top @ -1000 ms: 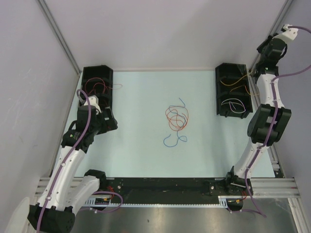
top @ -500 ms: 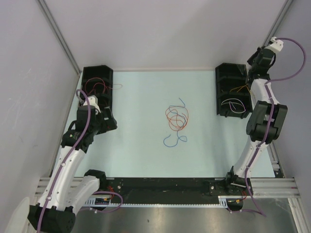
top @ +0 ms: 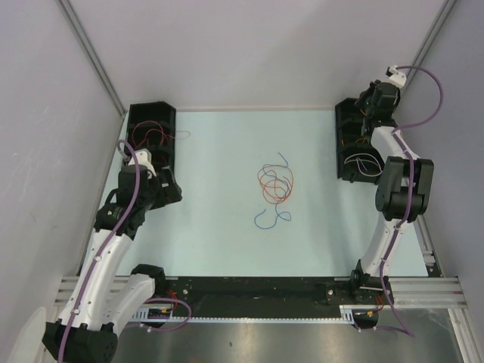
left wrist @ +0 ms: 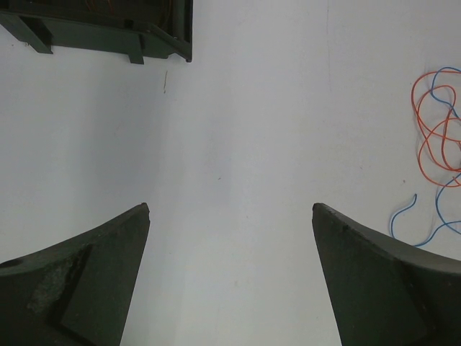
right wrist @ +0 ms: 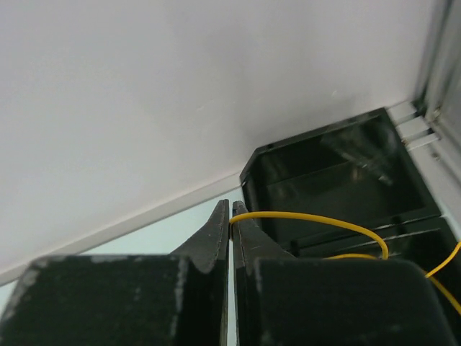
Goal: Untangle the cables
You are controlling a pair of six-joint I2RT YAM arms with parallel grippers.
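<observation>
A tangle of thin orange, red and blue cables [top: 274, 189] lies on the mat at the middle; it also shows at the right edge of the left wrist view [left wrist: 437, 137]. My left gripper [top: 172, 189] is open and empty, high over bare mat to the left of the tangle [left wrist: 230, 216]. My right gripper [right wrist: 230, 209] is shut on a thin yellow-orange cable [right wrist: 317, 218] that arcs into the right black bin [right wrist: 338, 180]; in the top view it sits over that bin's far end [top: 363, 113]. A white cable [top: 361, 162] lies in the bin's near compartment.
A left black bin [top: 151, 132] at the back left holds red and dark thin cables [top: 147, 136]; its corner shows in the left wrist view [left wrist: 144, 32]. Grey walls close in the back and sides. A metal rail [top: 249, 291] runs along the near edge.
My right arm has swung left from the right wall to over the far end of the right bin, carrying the yellow-orange cable. The left arm and the tangle have not moved.
</observation>
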